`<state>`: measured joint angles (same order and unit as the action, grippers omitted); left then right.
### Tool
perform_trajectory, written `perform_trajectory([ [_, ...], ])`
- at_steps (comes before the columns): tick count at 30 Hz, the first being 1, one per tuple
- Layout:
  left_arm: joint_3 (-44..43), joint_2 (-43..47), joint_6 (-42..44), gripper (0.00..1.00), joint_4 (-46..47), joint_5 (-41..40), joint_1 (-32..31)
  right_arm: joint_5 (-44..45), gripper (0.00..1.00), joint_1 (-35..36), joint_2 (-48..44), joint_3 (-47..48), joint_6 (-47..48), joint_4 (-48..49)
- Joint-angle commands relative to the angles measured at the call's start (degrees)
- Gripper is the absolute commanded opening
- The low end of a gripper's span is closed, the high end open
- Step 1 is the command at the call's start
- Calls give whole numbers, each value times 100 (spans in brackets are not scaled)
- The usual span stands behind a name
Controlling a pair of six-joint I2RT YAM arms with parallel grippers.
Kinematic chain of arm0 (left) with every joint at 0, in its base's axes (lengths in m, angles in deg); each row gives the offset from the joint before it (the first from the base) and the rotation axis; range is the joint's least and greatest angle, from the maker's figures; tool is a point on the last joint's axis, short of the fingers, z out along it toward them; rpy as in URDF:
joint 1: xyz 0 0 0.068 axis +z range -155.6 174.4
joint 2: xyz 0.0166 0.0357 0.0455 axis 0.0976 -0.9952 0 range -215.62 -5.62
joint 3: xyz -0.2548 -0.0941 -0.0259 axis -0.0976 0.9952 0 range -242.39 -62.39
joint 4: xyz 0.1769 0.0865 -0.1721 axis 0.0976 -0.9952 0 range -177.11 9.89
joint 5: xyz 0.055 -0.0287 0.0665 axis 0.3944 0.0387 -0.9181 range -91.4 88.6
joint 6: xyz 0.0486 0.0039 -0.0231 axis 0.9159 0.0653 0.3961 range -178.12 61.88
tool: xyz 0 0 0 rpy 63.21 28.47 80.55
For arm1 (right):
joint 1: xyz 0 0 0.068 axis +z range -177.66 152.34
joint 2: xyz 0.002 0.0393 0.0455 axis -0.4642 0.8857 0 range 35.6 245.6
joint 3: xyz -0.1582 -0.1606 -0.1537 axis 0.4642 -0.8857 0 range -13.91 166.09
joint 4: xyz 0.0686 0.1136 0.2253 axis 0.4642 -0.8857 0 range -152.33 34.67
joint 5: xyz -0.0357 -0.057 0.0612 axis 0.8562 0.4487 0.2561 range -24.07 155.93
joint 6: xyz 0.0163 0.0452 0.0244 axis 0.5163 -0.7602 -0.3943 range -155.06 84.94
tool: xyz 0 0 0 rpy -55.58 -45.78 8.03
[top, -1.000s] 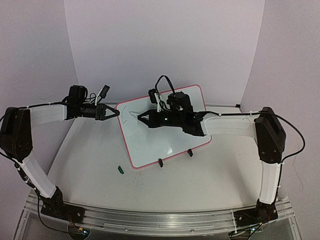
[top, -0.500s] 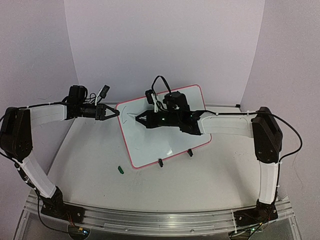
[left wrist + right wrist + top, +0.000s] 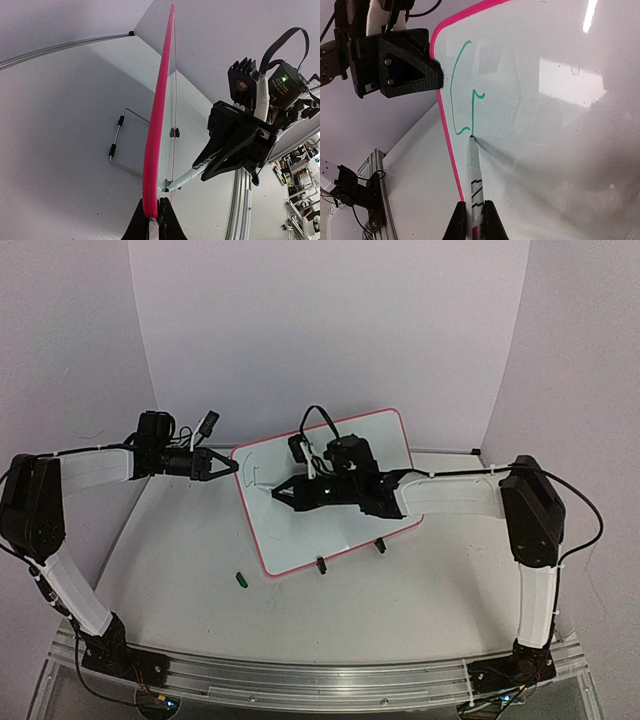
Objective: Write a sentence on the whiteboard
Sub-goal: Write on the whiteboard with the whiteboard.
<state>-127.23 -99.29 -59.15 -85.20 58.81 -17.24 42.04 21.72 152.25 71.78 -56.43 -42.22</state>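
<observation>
The whiteboard [image 3: 300,535], white with a pink frame, stands tilted on the table. My left gripper [image 3: 232,466] is shut on its left edge; in the left wrist view the fingertips [image 3: 152,216] pinch the pink frame [image 3: 157,115]. My right gripper [image 3: 474,214] is shut on a white marker [image 3: 473,172]. The marker's tip touches the board [image 3: 555,130] at the lower end of a green stroke. Of the sentence, only a few green lines [image 3: 462,90] show near the board's upper left corner. From above, the right gripper [image 3: 285,494] lies over the board's left half.
A small green marker cap [image 3: 240,579] lies on the table in front of the board's lower left corner. Two black clip feet [image 3: 321,565] hold the board's near edge. A wire stand [image 3: 120,145] sits behind the board. Purple walls close in on three sides.
My right gripper and the marker have moved down the board toward its near edge, lengthening a green stroke. The left gripper and the board have stayed put.
</observation>
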Motion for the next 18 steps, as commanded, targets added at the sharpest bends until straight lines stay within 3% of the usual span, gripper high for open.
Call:
perform_trajectory([
  [1, -66, 142, 482, 0, -232, 11, -137, 596, 0, -64, -314, -115, 74, -152],
  [18, -55, 188, 475, 0, -229, 18, -137, 541, 0, -65, -176, 333, 155, -193],
])
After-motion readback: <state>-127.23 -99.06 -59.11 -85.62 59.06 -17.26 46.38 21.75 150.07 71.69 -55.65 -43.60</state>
